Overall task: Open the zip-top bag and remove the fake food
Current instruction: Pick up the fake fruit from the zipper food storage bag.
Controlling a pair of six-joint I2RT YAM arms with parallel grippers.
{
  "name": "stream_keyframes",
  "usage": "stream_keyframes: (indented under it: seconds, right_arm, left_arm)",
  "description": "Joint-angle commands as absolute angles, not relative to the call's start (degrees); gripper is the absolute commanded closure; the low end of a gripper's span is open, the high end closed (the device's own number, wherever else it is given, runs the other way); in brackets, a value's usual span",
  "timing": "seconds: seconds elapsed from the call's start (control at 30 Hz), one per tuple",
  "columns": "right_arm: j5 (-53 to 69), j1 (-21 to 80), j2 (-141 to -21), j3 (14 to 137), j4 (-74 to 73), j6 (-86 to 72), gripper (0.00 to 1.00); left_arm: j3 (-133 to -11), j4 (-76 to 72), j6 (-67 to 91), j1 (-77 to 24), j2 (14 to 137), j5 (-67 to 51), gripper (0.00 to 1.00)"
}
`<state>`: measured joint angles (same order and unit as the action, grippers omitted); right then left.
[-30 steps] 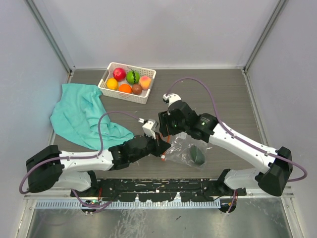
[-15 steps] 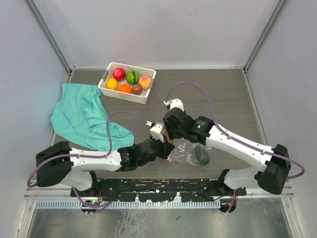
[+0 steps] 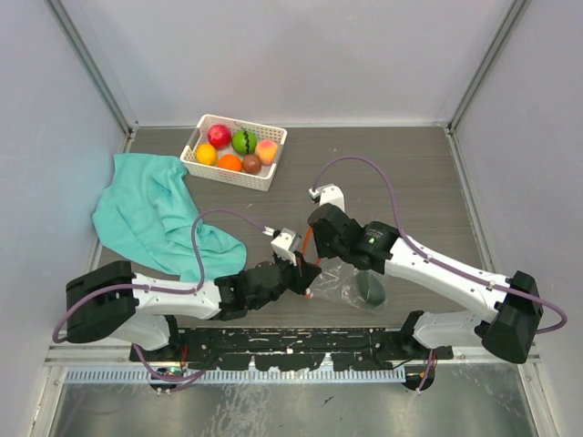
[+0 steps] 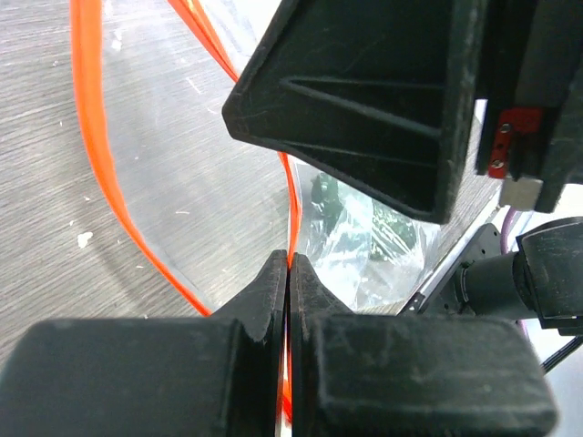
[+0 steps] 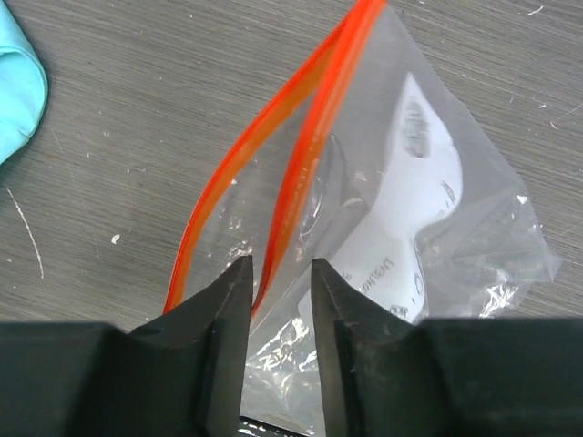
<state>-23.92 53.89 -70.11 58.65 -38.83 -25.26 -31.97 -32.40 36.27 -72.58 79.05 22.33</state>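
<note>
The zip-top bag (image 3: pixel 351 280) lies on the table near the front, its orange-red zipper strips (image 5: pixel 310 155) parted. A dark green fake fruit (image 3: pixel 369 288) is inside it and shows through the plastic in the left wrist view (image 4: pixel 330 196). My left gripper (image 3: pixel 307 273) is shut on one zipper strip (image 4: pixel 91 164) at the bag's left edge (image 4: pixel 289 264). My right gripper (image 3: pixel 324 257) hovers over the mouth. Its jaws (image 5: pixel 281 273) stand a little apart with the other strip between them, not clamped. The white label (image 5: pixel 414 182) faces up.
A white slotted basket (image 3: pixel 264 177) at the back holds several fake fruits, red, green, peach, yellow, orange and brown. A teal cloth (image 3: pixel 150 209) lies crumpled on the left and shows in the right wrist view (image 5: pixel 14 82). Grey walls enclose the table.
The bag still lies on the table. My right gripper moved right and lower over the mouth. My left gripper shifted right, still pinching the strip.
</note>
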Motion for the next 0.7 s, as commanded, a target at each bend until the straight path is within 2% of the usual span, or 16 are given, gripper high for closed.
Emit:
stream_keyframes:
  seconds: [0.0,0.23,0.4,0.43,0.5,0.6,0.67]
  right_arm:
    - [-28.22,53.7,-69.63,59.15,-38.57,-26.04,0.71]
    - [-28.91,53.69,-68.97,58.82,-38.85,-26.02,0.97]
    - [-29.03,53.66,-67.18,58.0,-37.5,-25.57,0.99]
    - [-29.02,53.7,-66.21,57.74,-36.93,-25.39,0.99]
    - [-28.99,53.67,-64.29,57.3,-35.52,-24.55,0.99]
    - [-27.98,53.74,-60.95,56.28,-32.48,-22.37,0.99]
    - [-26.98,53.7,-58.92,55.58,-30.38,-20.72,0.99]
  left_arm:
    - [-32.84,-37.79,33.31,-73.18,77.62,24.36,1.0]
    - [-33.66,-37.71,32.35,-73.2,78.21,22.93,0.99]
    - [-33.46,-37.97,32.63,-73.21,77.92,21.99,0.94]
    - [-33.32,-38.0,32.98,-73.21,77.75,21.51,0.9]
    - [-32.68,-38.89,34.02,-73.0,76.97,19.93,0.75]
    - [-31.18,-40.75,37.32,-71.15,75.56,14.73,0.58]
    - [-29.94,-42.22,41.0,-68.61,74.48,10.1,0.53]
